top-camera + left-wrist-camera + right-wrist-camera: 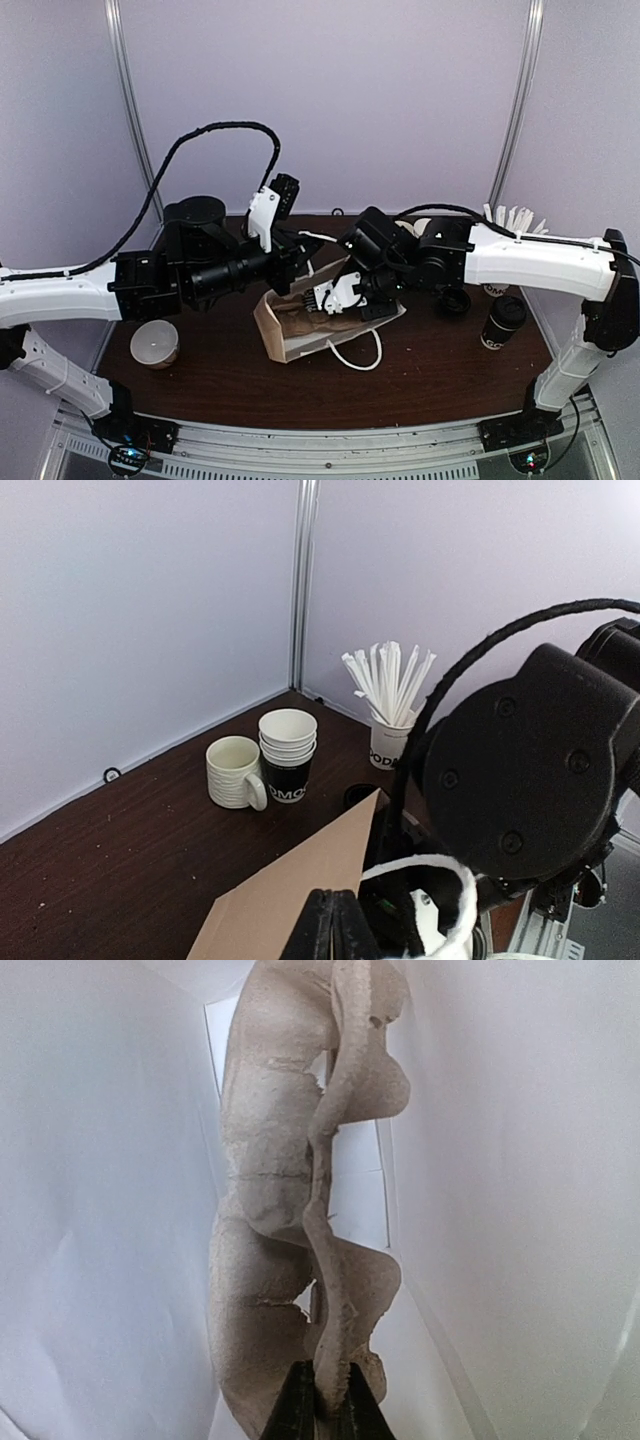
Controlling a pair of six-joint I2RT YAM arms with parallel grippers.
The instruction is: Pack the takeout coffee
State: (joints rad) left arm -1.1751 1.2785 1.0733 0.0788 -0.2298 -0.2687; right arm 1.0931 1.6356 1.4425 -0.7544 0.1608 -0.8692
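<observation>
The takeout coffee (503,322), a white cup with a black band and black lid, stands upright at the right of the table, apart from both grippers. A brown paper bag (290,335) stands upright mid-table, mouth up. My left gripper (335,925) is shut on the bag's upper edge (300,890); in the top view it (303,262) is at the bag's mouth. My right gripper (325,1410) is inside the bag's white interior, shut on a grey pulp cup carrier (290,1210). In the top view its tips (320,303) are hidden in the mouth.
A white ribbed mug (235,772), a stack of paper cups (288,752) and a cup of white sticks (390,705) stand at the back. A short tan cup (155,343) stands front left. One of the bag's white handles hangs out from its front rim.
</observation>
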